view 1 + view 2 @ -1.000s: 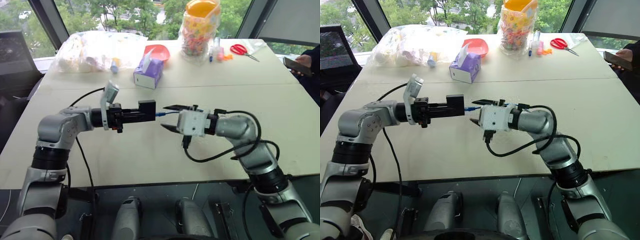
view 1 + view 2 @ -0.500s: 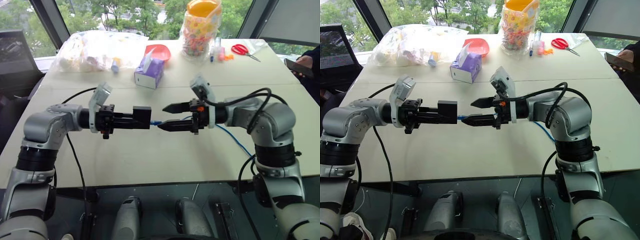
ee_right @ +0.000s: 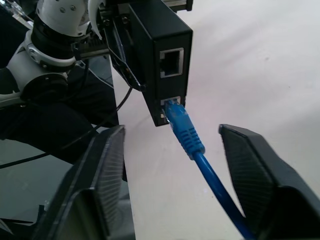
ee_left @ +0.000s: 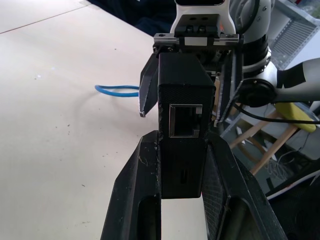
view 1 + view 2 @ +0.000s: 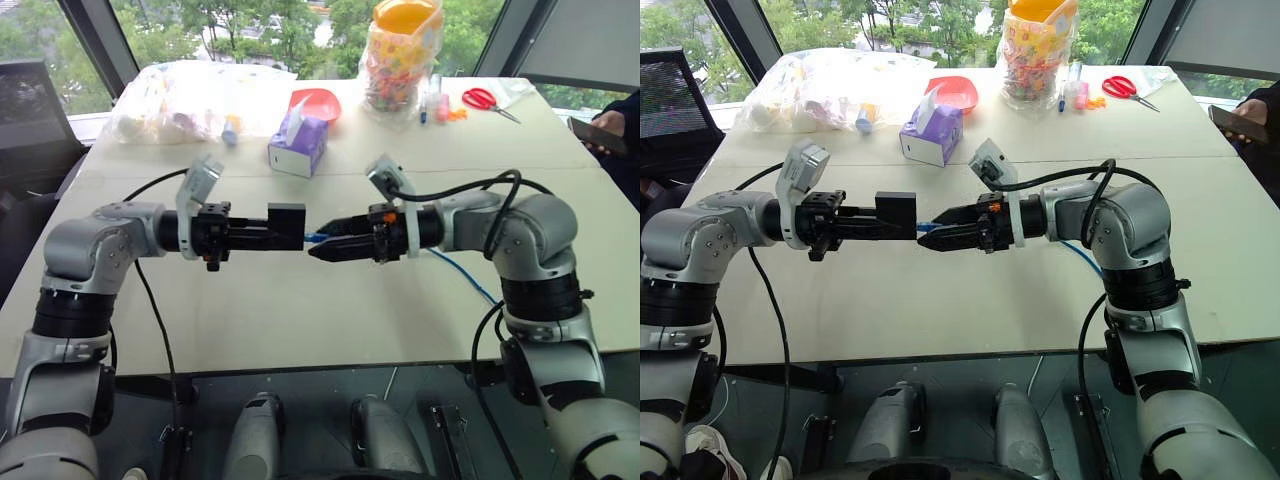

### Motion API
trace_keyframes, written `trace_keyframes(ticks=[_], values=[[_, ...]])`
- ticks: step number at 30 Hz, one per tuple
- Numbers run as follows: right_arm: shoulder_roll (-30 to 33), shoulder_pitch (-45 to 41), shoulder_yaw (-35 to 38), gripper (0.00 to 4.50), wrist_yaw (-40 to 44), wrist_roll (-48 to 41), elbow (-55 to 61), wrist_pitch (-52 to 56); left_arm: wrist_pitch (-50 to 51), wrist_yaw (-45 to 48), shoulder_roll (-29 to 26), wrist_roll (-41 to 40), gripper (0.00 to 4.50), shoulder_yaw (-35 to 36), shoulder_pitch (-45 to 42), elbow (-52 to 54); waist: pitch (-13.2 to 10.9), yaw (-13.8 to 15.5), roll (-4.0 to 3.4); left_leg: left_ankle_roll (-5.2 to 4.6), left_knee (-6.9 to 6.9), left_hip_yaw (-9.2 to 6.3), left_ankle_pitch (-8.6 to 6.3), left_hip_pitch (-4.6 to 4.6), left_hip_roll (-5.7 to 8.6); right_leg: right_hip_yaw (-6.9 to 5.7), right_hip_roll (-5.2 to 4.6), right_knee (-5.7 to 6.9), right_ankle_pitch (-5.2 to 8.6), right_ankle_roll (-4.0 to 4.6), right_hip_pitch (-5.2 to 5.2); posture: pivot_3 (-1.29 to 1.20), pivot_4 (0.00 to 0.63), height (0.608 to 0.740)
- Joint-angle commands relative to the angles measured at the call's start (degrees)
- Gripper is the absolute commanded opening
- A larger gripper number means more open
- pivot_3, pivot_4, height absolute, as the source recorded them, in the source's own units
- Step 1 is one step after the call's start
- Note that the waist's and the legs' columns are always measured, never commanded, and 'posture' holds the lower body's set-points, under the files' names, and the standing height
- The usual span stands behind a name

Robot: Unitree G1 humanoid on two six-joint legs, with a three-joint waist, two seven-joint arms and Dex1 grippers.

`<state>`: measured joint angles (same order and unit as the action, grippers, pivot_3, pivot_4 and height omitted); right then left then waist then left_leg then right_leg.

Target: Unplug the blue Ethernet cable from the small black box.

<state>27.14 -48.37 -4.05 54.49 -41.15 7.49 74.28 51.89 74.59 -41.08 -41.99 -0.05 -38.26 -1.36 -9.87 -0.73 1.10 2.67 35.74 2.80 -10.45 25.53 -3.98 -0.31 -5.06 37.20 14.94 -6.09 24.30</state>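
Behind, the beige table [image 5: 300, 310] holds clutter beneath windows [image 5: 250, 25].

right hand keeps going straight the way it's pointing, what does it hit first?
Probably the blue cable: its plug and boot lie between the open fingers of the right hand, plugged into the black box held in the shut left hand. Just beyond, the box itself.

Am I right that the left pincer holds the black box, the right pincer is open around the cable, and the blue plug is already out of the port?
Not quite: the blue Ethernet cable is still plugged into the small black box, as the right wrist view shows. The left pincer does hold the box, and the right pincer is open around the cable.
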Motion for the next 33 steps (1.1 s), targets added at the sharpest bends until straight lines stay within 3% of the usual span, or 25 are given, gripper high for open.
trace_keyframes(ticks=[1,3,5,9,29,32,33], values=[[-0.1,-1.9,0.7,3.19,-0.2,-2.2,0.9,0.4,-0.4,-0.1,-0.3,-1.3,0.48,1.7,-0.1,2.2,0.0,0.0,0.00,0.00,0.00,0.00,0.00,0.00,0.00,0.00,0.00,0.00,0.00,0.00,0.00,0.00,0.150,0.735],[-0.3,-2.1,0.8,3.19,-0.4,-2.7,0.8,0.6,-0.5,-0.2,-0.3,-1.2,0.48,1.6,0.0,2.3,0.0,0.0,0.00,0.00,0.00,0.00,0.00,0.00,0.00,0.00,0.00,0.00,0.00,0.00,0.00,0.00,0.150,0.735],[-0.4,-2.5,0.6,2.64,-0.8,-2.7,0.3,0.6,-0.8,-0.3,-0.2,-0.9,0.48,1.4,0.2,2.4,0.0,0.0,0.00,0.00,0.00,0.00,0.00,0.00,0.00,0.00,0.00,0.00,0.00,0.00,0.00,0.00,0.150,0.735],[-0.4,-2.8,0.3,0.79,-1.4,-3.0,0.0,0.7,-1.0,-0.5,-0.1,-0.8,0.48,1.4,0.3,2.5,0.0,0.0,0.00,0.00,0.00,0.00,0.00,0.00,0.00,0.00,0.00,0.00,0.00,0.01,0.01,0.00,0.150,0.735],[0.1,-2.8,-1.3,0.79,-1.7,-3.3,0.8,0.2,-0.8,-1.2,0.0,-1.5,0.48,1.7,0.6,3.0,0.0,0.0,0.00,0.00,-0.01,0.00,0.00,0.01,0.00,0.00,0.00,-0.01,0.00,0.01,0.01,0.00,0.150,0.735],[0.2,-2.8,-1.2,0.04,-1.7,-3.3,0.7,0.1,-0.9,-1.2,-0.1,-1.5,0.48,1.7,0.7,3.1,0.0,0.0,0.00,0.00,-0.01,0.00,0.00,0.01,0.00,0.00,0.00,-0.01,0.00,0.01,0.01,0.00,0.150,0.735],[0.2,-2.8,-1.2,0.04,-1.7,-3.3,0.6,0.1,-0.9,-1.2,-0.1,-1.5,0.48,1.6,0.8,3.2,0.0,0.0,0.00,0.00,-0.01,0.00,0.00,0.01,0.00,0.00,0.00,-0.01,0.00,0.01,0.02,0.00,0.150,0.735]])
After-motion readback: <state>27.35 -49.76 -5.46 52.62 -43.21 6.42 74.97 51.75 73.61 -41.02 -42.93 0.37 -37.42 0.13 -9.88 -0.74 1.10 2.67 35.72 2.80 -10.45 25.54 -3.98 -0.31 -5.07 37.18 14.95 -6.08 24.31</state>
